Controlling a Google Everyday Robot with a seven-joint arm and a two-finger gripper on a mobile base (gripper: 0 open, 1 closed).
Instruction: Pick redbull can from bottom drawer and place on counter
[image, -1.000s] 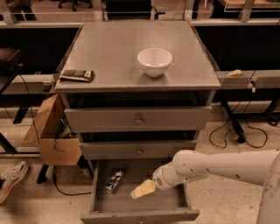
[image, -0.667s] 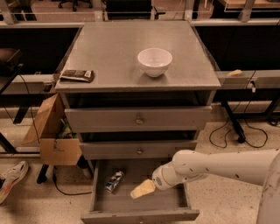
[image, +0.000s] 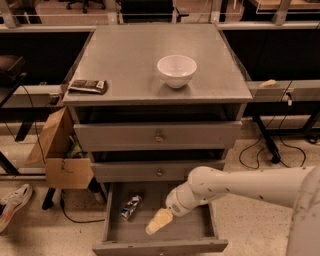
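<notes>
The redbull can (image: 130, 207) lies on its side in the open bottom drawer (image: 160, 234), at its left. My gripper (image: 158, 221) hangs over the drawer's middle, right of the can and apart from it, at the end of my white arm (image: 240, 186) reaching in from the right. The counter (image: 150, 55) tops the grey cabinet. It carries a white bowl (image: 176, 70) and a dark flat packet (image: 88, 86) at its left front corner.
Two shallower drawers (image: 159, 136) above the open one stand slightly ajar. A cardboard box (image: 60, 152) sits left of the cabinet, a shoe (image: 14, 204) lies on the floor at far left, and cables (image: 270, 150) trail at the right under side benches.
</notes>
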